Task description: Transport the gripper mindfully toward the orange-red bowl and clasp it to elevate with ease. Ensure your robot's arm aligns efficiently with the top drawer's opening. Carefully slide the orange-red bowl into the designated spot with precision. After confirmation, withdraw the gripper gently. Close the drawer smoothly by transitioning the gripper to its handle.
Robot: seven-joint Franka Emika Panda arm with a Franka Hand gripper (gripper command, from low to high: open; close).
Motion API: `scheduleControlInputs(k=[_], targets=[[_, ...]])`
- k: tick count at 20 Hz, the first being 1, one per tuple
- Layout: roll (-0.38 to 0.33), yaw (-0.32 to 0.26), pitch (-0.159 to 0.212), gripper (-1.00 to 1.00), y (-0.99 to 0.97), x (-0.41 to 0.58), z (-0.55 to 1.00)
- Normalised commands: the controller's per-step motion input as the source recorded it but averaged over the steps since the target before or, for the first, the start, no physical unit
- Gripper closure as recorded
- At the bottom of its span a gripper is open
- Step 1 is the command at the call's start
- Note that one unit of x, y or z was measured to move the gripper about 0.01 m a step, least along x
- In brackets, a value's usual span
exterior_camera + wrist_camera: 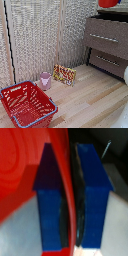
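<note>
In the wrist view my gripper point(71, 198) is shut on the rim of the orange-red bowl point(20, 168). One blue finger point(50, 203) is on one side of the wall and the other finger point(95, 203) is on the other side. In the exterior view the bowl point(107, 2) shows at the top edge, held above the dark brown dresser; the hand itself is cut off there. The top drawer point(100, 30) with its silver handle point(104, 37) stands out a little further than the lower drawer point(107, 62). A white part of the arm point(125, 75) shows at the exterior view's right edge.
A large red mesh basket with a blue rim point(27, 102) stands on the wooden floor at the exterior view's lower left. A small pink cup point(45, 80) and a colourful packet point(64, 74) stand by the woven screen wall point(35, 35).
</note>
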Motion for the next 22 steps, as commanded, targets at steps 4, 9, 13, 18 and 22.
scheduleControlInputs(k=[4, 9, 13, 18, 22], targets=[[-0.022, -0.070, 0.044, 1.00, -0.07, -0.066, -0.18], [-0.070, -0.014, 0.122, 1.00, 0.03, 0.039, -0.23], [-0.147, -0.081, 0.230, 1.00, 0.06, 0.141, -0.13], [-0.059, -0.030, 0.137, 1.00, -0.25, 0.141, 0.02], [0.000, -0.009, 0.009, 1.00, -0.07, 0.059, 0.01]])
